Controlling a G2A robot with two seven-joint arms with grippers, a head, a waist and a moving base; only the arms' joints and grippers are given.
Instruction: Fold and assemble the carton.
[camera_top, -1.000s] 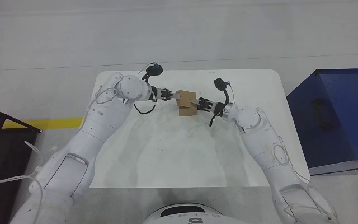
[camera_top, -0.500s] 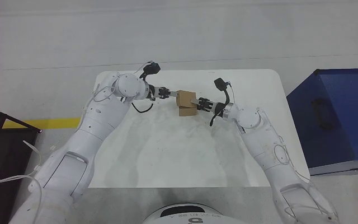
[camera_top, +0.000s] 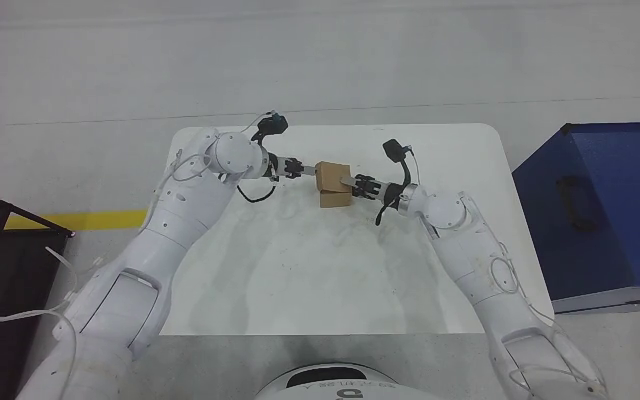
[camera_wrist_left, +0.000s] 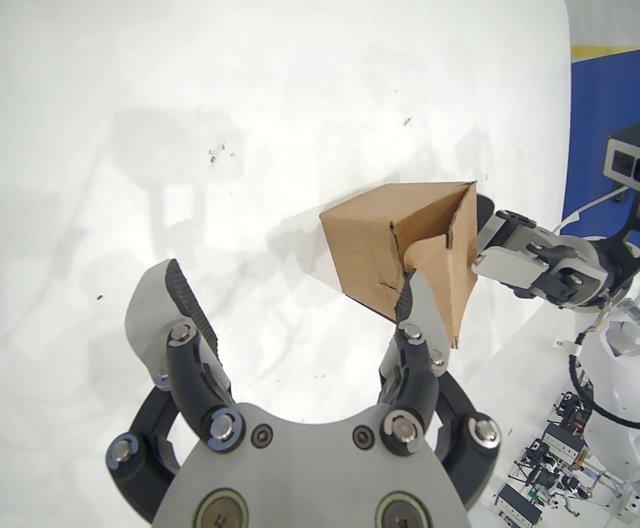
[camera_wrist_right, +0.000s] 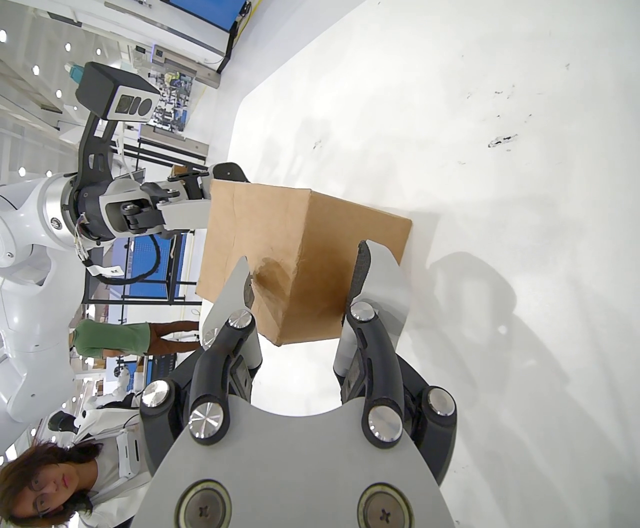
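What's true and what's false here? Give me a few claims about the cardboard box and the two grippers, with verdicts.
1. The left gripper is open. True.
2. The right gripper hangs well clear of the carton. False: its fingers clamp a corner of it.
3. The carton is sealed on every side. False: a flap juts out at the end facing the left gripper.
4. One finger of the left gripper touches the carton's unsealed end. True.
5. The table is white. True.
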